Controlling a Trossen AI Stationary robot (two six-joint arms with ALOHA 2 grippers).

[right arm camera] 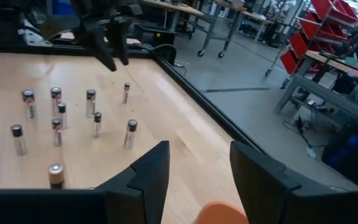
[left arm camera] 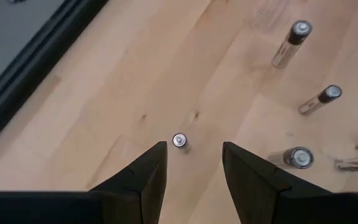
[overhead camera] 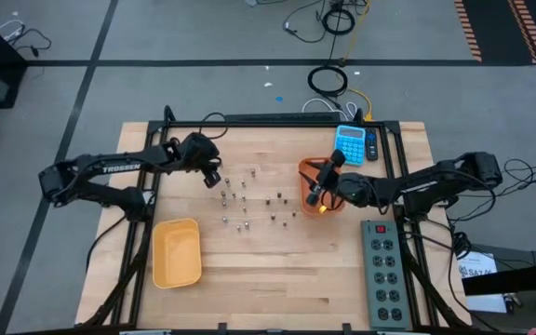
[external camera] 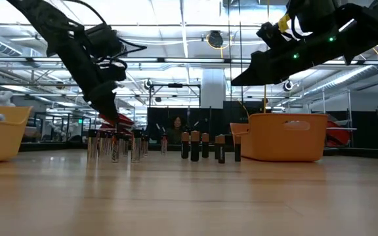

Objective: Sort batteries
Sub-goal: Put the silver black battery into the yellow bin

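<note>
High view showed the right pincer [overhead camera: 315, 195] spread partway over the orange bin [overhead camera: 305, 170] — contents hidden. The left pincer [overhead camera: 211, 179], also spread, hung above one upright battery [left arm camera: 179, 140]; other batteries [overhead camera: 246, 199] stood beyond it. A yellow bin [overhead camera: 177, 251] sat apart on the tabletop [overhead camera: 277, 279].

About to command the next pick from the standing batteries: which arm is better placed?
Left. The left gripper hangs open right over a standing battery at the cluster's edge, while the right gripper is over the orange bin, away from the batteries.
</note>
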